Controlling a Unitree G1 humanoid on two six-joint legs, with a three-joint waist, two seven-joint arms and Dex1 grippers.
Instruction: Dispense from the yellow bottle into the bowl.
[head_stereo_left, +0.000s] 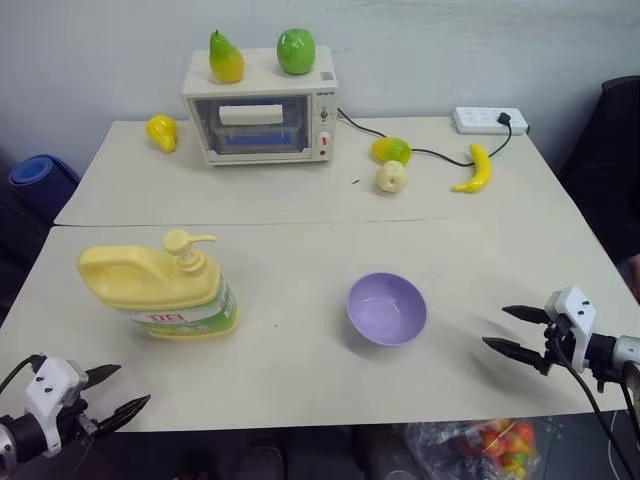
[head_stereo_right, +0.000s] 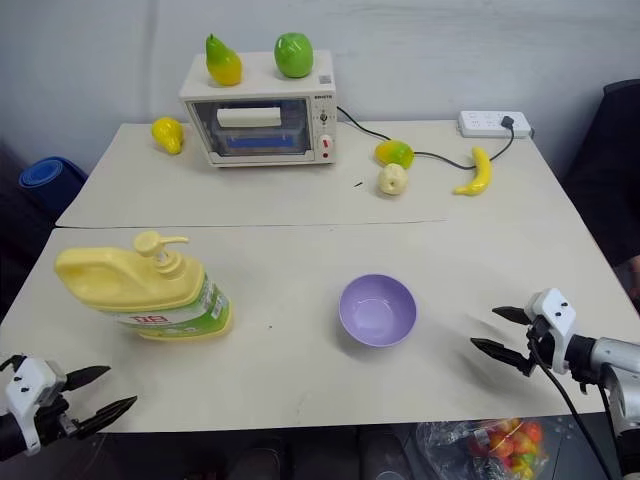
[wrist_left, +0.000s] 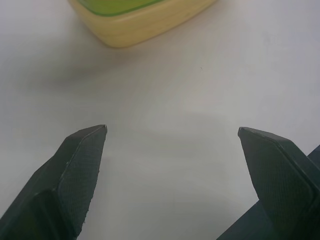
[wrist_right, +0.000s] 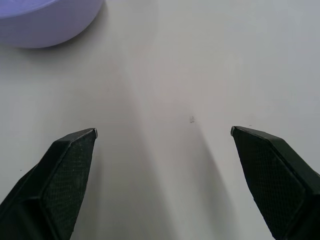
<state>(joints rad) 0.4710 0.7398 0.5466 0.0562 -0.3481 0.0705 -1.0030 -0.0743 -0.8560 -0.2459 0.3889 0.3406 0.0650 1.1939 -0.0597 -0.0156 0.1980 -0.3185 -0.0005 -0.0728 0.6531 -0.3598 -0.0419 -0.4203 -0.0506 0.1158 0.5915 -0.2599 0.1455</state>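
The yellow bottle (head_stereo_left: 160, 290) stands upright on the left of the near table, pump top up, green-white-red label facing me; its base edge (wrist_left: 135, 22) also appears in the left wrist view. The lavender bowl (head_stereo_left: 387, 308) sits empty at the table's middle, its rim (wrist_right: 45, 22) seen in the right wrist view. My left gripper (head_stereo_left: 108, 392) hovers open at the near left edge, in front of the bottle and apart from it. My right gripper (head_stereo_left: 513, 329) is open at the near right, to the right of the bowl, holding nothing.
At the back stands a white toaster oven (head_stereo_left: 262, 115) with a pear and a green apple on top. A yellow fruit (head_stereo_left: 162, 132), a mango (head_stereo_left: 391, 150), a pale fruit (head_stereo_left: 391, 177), a banana (head_stereo_left: 475, 170) and a power strip (head_stereo_left: 488, 120) lie nearby. A bag (head_stereo_left: 480, 445) sits below the table's front edge.
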